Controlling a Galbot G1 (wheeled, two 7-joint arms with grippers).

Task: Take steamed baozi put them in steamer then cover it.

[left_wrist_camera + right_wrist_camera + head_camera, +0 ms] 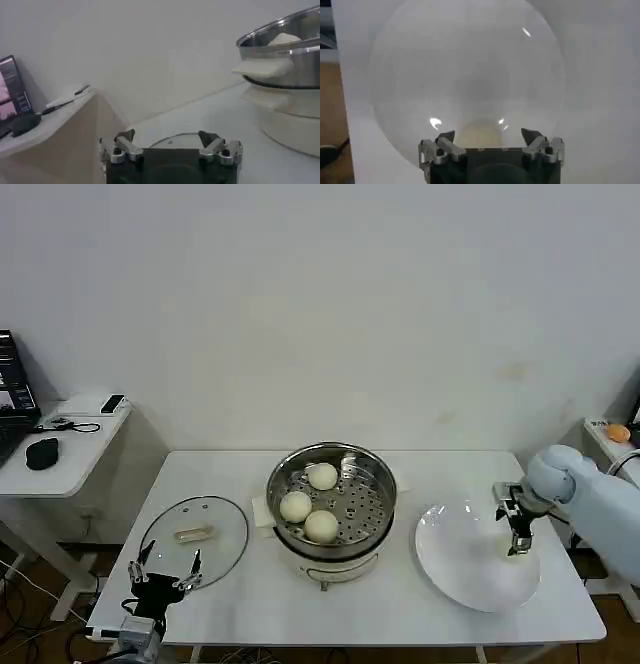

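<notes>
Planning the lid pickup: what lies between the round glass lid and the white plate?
Head view: the shiny steel steamer, holding three cream-white baozi, between glass lid and plate.

Cream baozi; perforated steel steamer; white, perhaps glossy, plate.

The steamer is observed as polished stainless steel, mirror-bright on its wall, with a perforated metal tray inside and a matt cream-white plastic-looking base. The steamed baozi are noted as smooth, matt and cream-white (three are seen on the tray). The lid is recorded as clear glass with a thin metal rim. The plate is seen as glossy white, with bright highlights on it. The table is finished in smooth, matt white. The left gripper and right gripper are built of black housing with bare metal brackets.
</notes>
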